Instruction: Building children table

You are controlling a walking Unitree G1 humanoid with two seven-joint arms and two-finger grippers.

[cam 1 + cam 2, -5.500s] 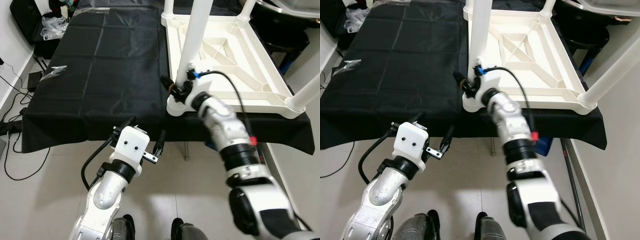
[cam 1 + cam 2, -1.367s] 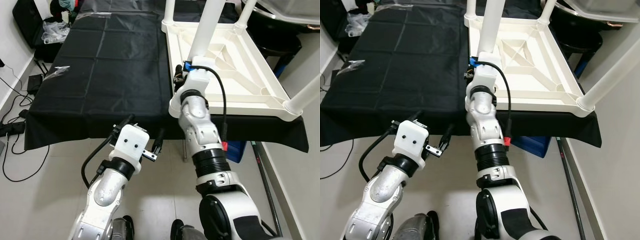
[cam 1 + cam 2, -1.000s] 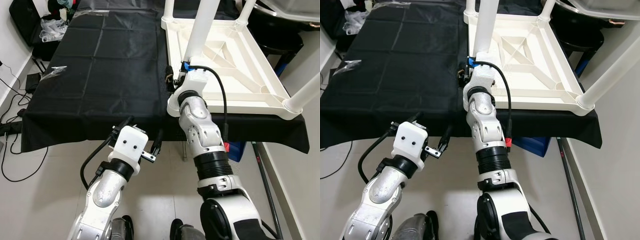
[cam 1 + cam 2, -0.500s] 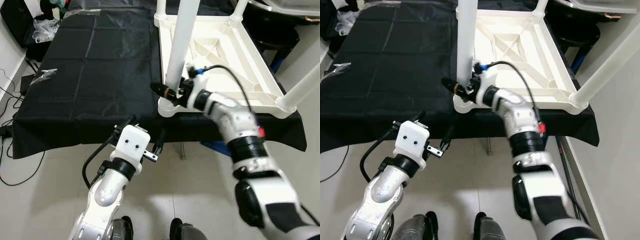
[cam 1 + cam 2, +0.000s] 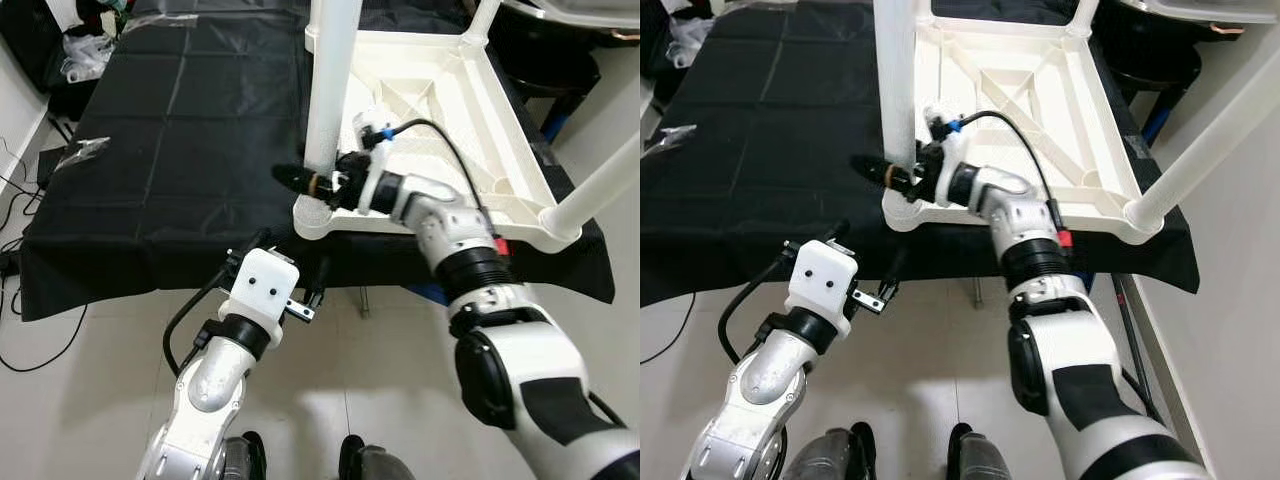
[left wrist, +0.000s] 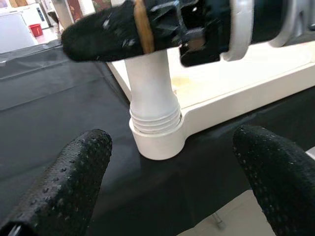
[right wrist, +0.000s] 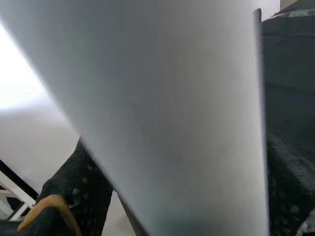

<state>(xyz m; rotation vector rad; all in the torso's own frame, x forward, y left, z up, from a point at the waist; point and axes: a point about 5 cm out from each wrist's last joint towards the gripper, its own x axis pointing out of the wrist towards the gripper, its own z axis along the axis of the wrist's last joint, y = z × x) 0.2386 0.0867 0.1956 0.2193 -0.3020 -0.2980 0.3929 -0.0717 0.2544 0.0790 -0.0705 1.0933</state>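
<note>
Between the right gripper's [image 5: 315, 183] fingers stands the upright leg [image 5: 328, 95], clamped just above its socket; left gripper [image 5: 290, 275] hangs open, farther below.

Even, bright indoor light fills the head views; both are sharp, with mild bending at the edges. The white table leg [image 5: 330, 90] looks nearly washed out. The black bench cloth [image 5: 180, 130] shows faint sheen. The right wrist view is blurred, probably from closeness.
</note>
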